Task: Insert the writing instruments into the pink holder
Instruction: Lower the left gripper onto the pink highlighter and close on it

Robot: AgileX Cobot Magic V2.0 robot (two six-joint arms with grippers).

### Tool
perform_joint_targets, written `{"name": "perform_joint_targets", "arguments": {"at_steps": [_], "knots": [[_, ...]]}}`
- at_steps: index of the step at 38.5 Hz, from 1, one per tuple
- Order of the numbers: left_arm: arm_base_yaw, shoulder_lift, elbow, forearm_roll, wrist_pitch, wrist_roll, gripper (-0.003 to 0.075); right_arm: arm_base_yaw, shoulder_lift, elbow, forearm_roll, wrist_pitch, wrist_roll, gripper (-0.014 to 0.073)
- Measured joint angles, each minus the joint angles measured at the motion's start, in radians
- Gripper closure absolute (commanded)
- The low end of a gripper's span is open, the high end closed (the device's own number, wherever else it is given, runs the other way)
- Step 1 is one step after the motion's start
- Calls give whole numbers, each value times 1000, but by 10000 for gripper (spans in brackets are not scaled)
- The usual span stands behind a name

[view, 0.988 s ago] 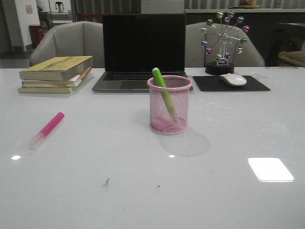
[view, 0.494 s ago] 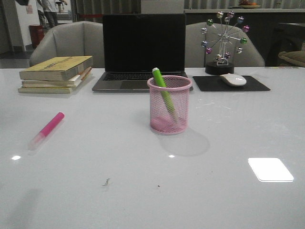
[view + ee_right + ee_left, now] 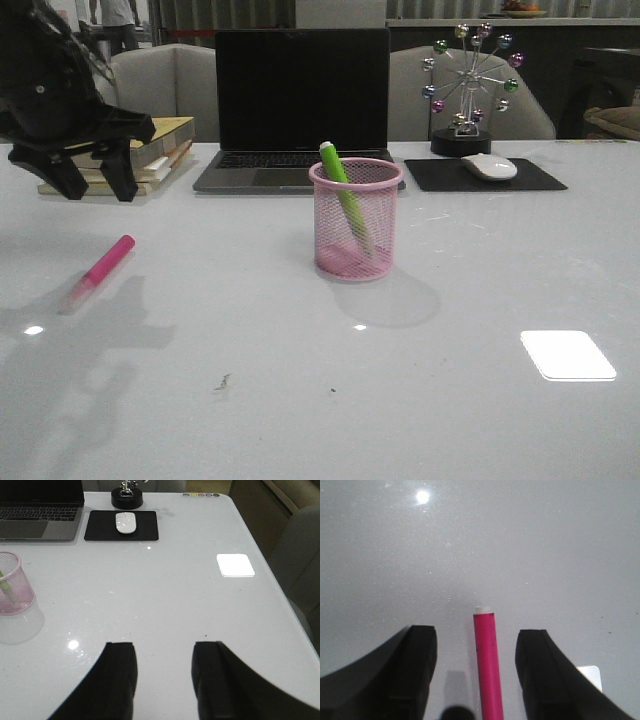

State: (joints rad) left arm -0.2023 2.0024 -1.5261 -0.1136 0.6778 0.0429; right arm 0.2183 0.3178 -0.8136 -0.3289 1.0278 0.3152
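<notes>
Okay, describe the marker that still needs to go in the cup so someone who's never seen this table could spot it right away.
Start at the stack of books at the table's far left corner, then come toward the near edge. Lying flat on the bare white tabletop is the pink marker, under the open left gripper. Unlike the green marker leaning in the pink holder, it lies alone.

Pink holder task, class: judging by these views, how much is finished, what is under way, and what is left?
Done: the green highlighter stands tilted inside the pink holder. Under way: the open left gripper hangs above the pink highlighter, straddling it without contact. Left: grasp it and drop it in. The right gripper is open and empty.
</notes>
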Motion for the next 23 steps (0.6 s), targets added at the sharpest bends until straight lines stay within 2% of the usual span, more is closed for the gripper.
{"name": "perform_joint_targets", "arguments": {"at_steps": [23], "knots": [[0,123,-13,-43,-7,0,295,0,0,0,0,28,0,201]]}}
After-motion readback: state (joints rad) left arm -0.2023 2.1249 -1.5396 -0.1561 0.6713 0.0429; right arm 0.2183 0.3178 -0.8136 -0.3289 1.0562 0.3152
